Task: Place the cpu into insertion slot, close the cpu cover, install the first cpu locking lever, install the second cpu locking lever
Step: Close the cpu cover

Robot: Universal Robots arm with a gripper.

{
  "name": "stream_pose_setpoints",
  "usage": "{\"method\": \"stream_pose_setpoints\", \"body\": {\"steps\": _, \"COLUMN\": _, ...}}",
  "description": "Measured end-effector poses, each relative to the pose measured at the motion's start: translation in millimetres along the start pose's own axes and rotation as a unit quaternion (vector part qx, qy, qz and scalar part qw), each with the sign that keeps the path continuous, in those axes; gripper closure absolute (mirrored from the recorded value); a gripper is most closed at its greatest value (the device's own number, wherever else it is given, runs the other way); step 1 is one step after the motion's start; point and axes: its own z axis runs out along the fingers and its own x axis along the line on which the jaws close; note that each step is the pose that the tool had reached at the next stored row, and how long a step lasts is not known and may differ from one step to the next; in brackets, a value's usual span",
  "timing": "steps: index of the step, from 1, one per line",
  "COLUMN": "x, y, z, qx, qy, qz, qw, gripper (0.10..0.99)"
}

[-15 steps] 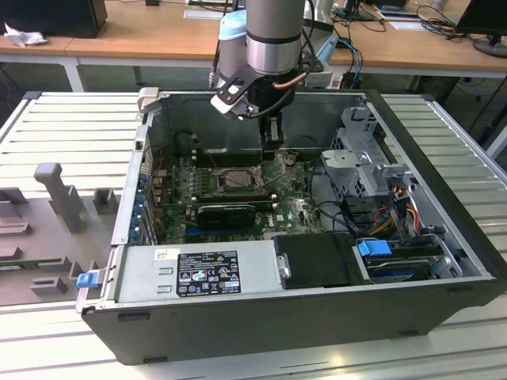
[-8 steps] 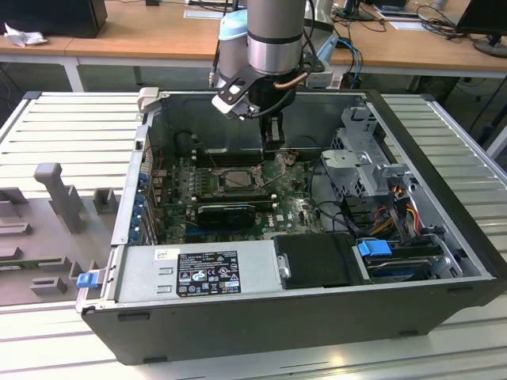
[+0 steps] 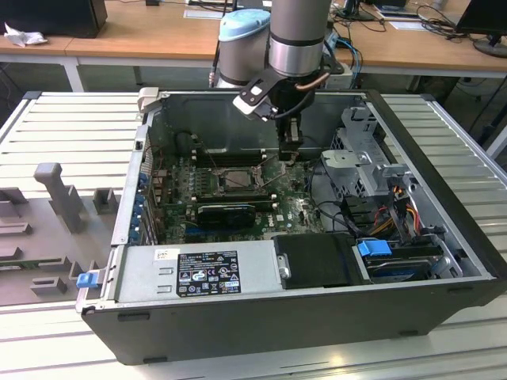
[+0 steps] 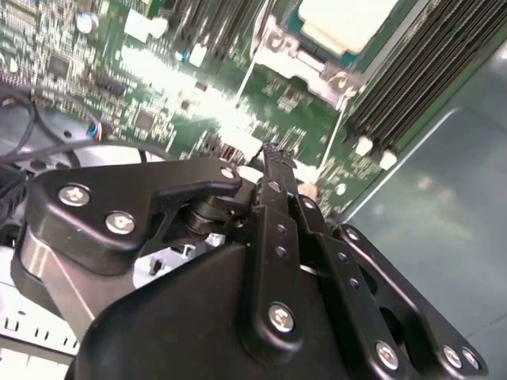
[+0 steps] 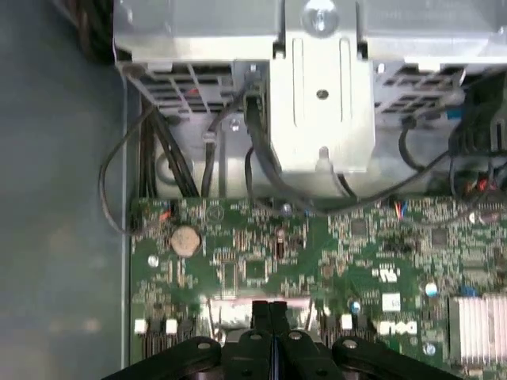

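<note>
In the exterior view the gripper [image 3: 289,154] hangs low inside the open case [image 3: 261,324], just beside the slot [image 3: 236,179], on the exterior view's right of it. In the second wrist view the cpu [image 4: 347,17] lies in the slot, and the fingers [image 4: 269,186] are pressed together close above the green board [image 4: 158,71]. In the first wrist view they meet with no gap, over the board and facing the silver drive cage [image 5: 321,95].

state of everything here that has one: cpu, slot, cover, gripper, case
cpu: lying flat in the insertion slot
insertion slot: filled by the cpu
cpu cover: looks lowered around the cpu, latching unclear
gripper: jaws shut, nothing between them, low over the board
computer case: open
</note>
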Motion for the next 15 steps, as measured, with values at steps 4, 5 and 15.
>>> {"method": "stream_pose_setpoints", "body": {"steps": 4, "x": 0.7, "y": 17.8, "z": 6.0, "qx": 0.0019, "qy": 0.0001, "qz": -0.002, "qw": 1.0, "gripper": 0.98}}
{"method": "stream_pose_setpoints", "body": {"steps": 5, "x": 0.9, "y": 20.4, "z": 7.8, "qx": 0.0021, "qy": 0.0001, "qz": -0.002, "qw": 1.0, "gripper": 0.98}}
{"method": "stream_pose_setpoints", "body": {"steps": 15, "x": 0.9, "y": 11.8, "z": 17.3, "qx": 0.0064, "qy": 0.0042, "qz": -0.004, "qw": 1.0, "gripper": 0.98}}
